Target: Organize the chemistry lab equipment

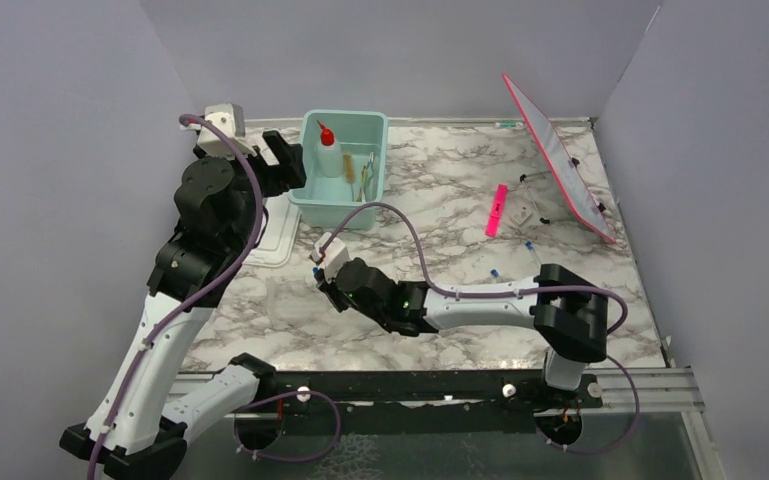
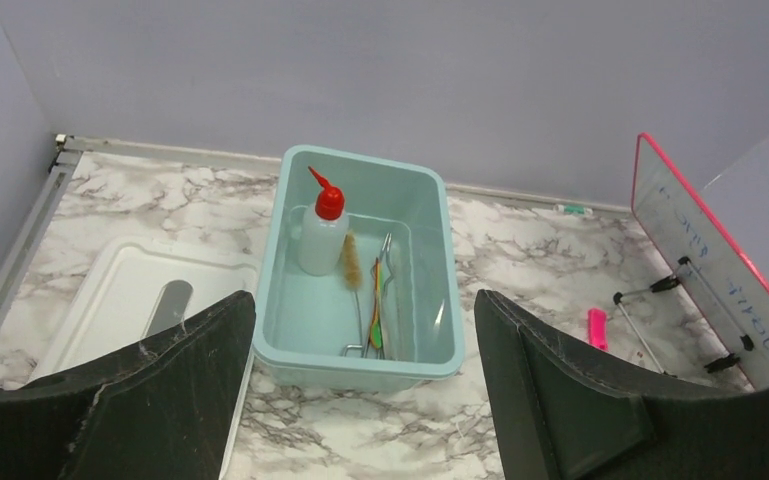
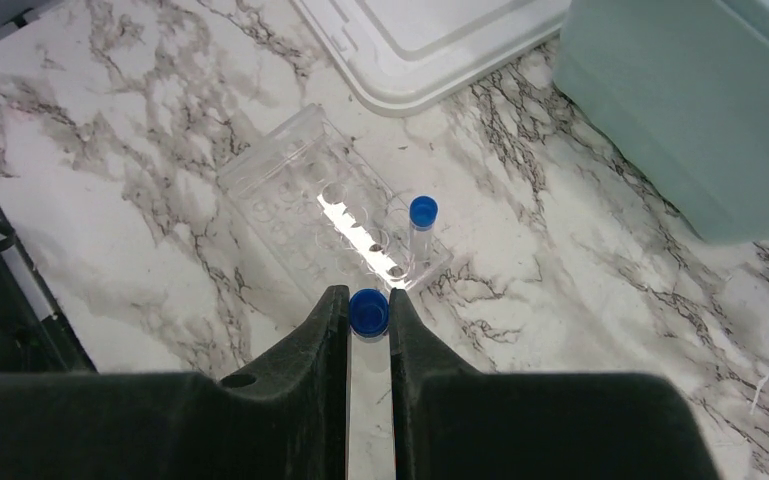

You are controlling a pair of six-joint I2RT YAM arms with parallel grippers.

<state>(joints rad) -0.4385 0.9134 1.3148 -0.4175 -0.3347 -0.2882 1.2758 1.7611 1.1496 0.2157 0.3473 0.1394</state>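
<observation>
Teal tub (image 2: 360, 372): open-topped, standing at the back of the marble table (image 1: 440, 330), just right of the white lid (image 2: 130, 290), which lies flat.
Squeeze bottle (image 2: 320, 238): upright in the tub's far left corner, its red nozzle slanting up.
Wire tongs (image 2: 384, 290): flat on the tub floor, right of a brown-bristled brush (image 2: 350, 262) that lies beside the bottle.
Left gripper (image 2: 363, 300): fingers spread wide with nothing between them, raised at the tub's left side and facing it.
Right gripper (image 3: 368, 305): pressed onto a blue-capped vial (image 3: 368, 312), pinching it just under the cap, which shows at the fingertips.
Clear rack (image 3: 330, 215): on the marble between the lid and the right gripper, just ahead of the fingertips.
Second vial (image 3: 422, 225): upright in a hole at the rack's end nearest the gripper.
Loose vials (image 1: 494, 271): two small blue-capped ones on the marble beyond the right arm, well apart from the rack.
Pink strip (image 1: 498, 210): flat on the marble between the tub and the tilted whiteboard (image 1: 560, 160).
</observation>
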